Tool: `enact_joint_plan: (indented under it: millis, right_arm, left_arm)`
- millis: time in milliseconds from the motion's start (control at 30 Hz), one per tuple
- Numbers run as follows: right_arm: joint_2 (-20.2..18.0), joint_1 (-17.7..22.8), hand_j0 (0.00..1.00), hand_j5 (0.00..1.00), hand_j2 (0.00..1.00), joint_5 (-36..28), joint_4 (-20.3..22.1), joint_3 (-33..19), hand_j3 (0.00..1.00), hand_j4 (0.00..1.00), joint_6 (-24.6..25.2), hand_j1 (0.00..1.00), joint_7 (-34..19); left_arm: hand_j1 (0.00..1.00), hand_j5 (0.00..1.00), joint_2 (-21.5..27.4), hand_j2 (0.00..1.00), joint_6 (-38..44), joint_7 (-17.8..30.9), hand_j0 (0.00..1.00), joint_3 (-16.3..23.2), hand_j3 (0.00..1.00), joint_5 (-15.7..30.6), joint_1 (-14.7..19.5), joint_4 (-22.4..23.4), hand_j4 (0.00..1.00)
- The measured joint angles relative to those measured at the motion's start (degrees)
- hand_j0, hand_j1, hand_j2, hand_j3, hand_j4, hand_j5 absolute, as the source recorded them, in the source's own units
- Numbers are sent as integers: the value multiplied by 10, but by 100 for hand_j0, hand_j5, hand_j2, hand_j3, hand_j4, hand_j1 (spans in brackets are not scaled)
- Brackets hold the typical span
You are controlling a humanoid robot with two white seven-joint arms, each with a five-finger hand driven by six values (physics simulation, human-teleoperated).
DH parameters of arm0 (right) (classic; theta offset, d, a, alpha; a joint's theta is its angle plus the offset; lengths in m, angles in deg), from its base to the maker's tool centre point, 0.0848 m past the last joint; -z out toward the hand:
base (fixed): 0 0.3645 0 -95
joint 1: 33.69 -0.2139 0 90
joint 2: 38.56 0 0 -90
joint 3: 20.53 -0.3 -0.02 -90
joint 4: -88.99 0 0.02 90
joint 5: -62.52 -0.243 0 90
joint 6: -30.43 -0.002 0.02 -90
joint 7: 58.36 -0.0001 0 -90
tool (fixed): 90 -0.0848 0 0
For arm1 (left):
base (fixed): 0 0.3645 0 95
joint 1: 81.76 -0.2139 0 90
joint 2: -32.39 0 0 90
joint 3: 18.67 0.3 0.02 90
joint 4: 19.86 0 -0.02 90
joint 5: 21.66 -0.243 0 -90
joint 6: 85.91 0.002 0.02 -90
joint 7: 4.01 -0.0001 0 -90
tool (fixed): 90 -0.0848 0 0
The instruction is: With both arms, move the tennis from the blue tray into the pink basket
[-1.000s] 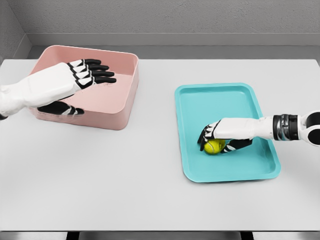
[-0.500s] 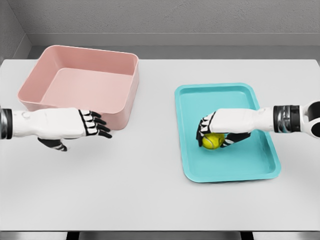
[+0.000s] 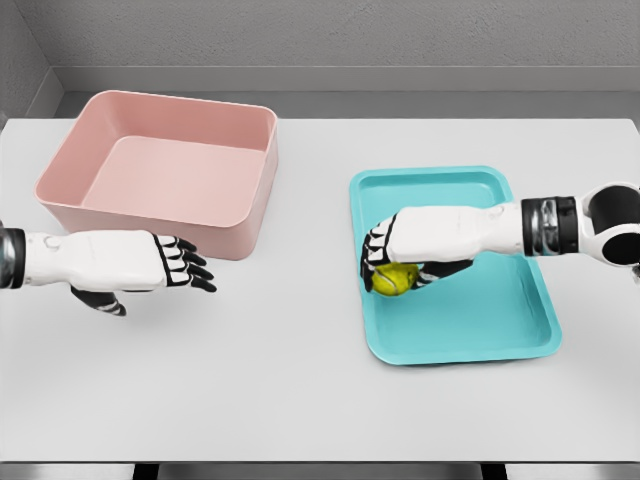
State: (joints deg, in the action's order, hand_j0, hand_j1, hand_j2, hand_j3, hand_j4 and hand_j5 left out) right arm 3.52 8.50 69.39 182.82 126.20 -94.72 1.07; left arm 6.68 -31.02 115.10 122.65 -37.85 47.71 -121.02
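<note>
Right hand (image 3: 392,262) fingers curl around yellow-green fuzzy tennis ball (image 3: 394,279) over teal plastic tray (image 3: 520,335); left hand (image 3: 140,265), fingers loosely spread, waits near pink plastic basket (image 3: 258,215), likely for handover.

We see our right hand (image 3: 392,262) over the left part of the tray (image 3: 500,330), with the tennis ball (image 3: 395,279) under it. Our left hand (image 3: 150,262) is far to its left, above the table (image 3: 300,390). The basket (image 3: 255,215) sits just behind our left hand.

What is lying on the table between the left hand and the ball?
Nothing: the head view shows only bare table between the left hand and the ball, then the tray's left rim.
</note>
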Motion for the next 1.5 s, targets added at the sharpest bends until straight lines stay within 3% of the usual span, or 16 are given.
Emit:
enact_joint_plan:
  millis: [333, 500, 967, 1200, 1500]
  right_arm:
    - [67, -4, 55, 55, 55, 0, 1, 2, 55, 55, 0, 55, -3]
    - [103, -4, 55, 55, 55, 0, -7, 6, 55, 55, 0, 55, -11]
    - [185, -4, 55, 55, 55, 6, -86, 28, 55, 55, 0, 55, -24]
    - [216, -9, 55, 55, 55, 10, -121, 42, 55, 55, 0, 55, -25]
    - [252, -11, 55, 55, 55, 25, -158, 64, 55, 55, 0, 55, -24]
  left_arm:
    - [100, 100, 6, 100, 0, 0, 100, 2, 100, -1, -2, 0, 100]
    - [100, 100, 13, 100, 0, 1, 100, 2, 100, -42, 1, 0, 100]
    - [100, 100, 16, 100, 0, -2, 100, 2, 100, -58, 0, 0, 100]
    - [100, 100, 29, 100, 0, 49, 100, 2, 100, -65, 0, 0, 100]
    - [100, 100, 19, 100, 0, 59, 100, 1, 100, -60, 9, 0, 100]
